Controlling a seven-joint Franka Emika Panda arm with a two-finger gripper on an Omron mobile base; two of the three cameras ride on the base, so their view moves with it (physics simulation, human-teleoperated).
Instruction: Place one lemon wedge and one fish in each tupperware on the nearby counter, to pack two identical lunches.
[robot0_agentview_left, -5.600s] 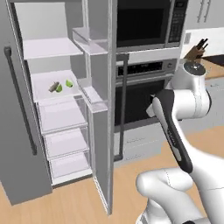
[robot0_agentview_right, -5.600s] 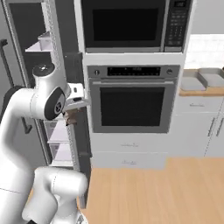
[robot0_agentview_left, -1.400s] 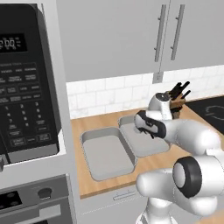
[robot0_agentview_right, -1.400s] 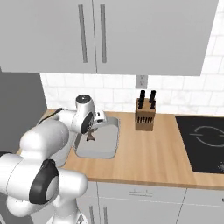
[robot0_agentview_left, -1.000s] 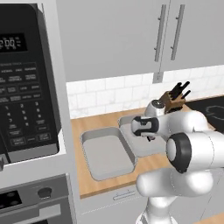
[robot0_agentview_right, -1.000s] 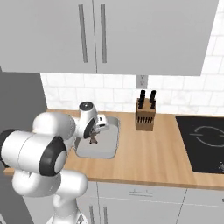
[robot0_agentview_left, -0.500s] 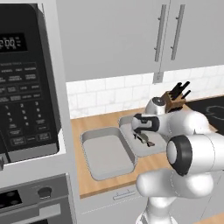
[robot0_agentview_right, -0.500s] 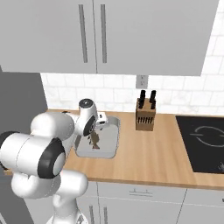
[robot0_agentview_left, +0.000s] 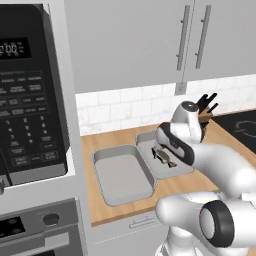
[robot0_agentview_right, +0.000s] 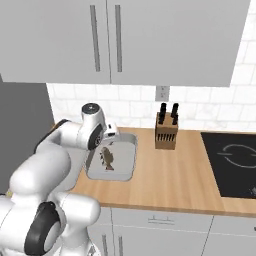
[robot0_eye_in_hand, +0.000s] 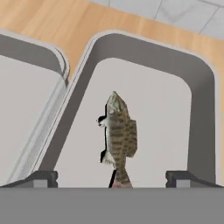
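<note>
— How far along is the packing?

— One fish (robot0_eye_in_hand: 118, 135) lies in the right-hand tupperware (robot0_eye_in_hand: 199, 109); the one beside it (robot0_agentview_left: 122, 175) looks bare. I see no lemon wedge in either, so most seems left.

— And the gripper (robot0_eye_in_hand: 111, 178)?

— Spread wide just above the fish, pinching nothing.

— The fish itself?

— Slim, mottled tan-grey, pale belly, lying flat mid-container on the counter (robot0_agentview_right: 170, 175).

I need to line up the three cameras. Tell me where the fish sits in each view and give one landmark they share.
Left base view: the fish lies in the right-hand tupperware, just below the arm's wrist.
Right base view: the fish lies mid-floor in the same container, below the wrist.
Hand view: the fish stands centre frame, tail toward the open gripper.
Shared landmark: that tupperware's rounded rim.
</note>
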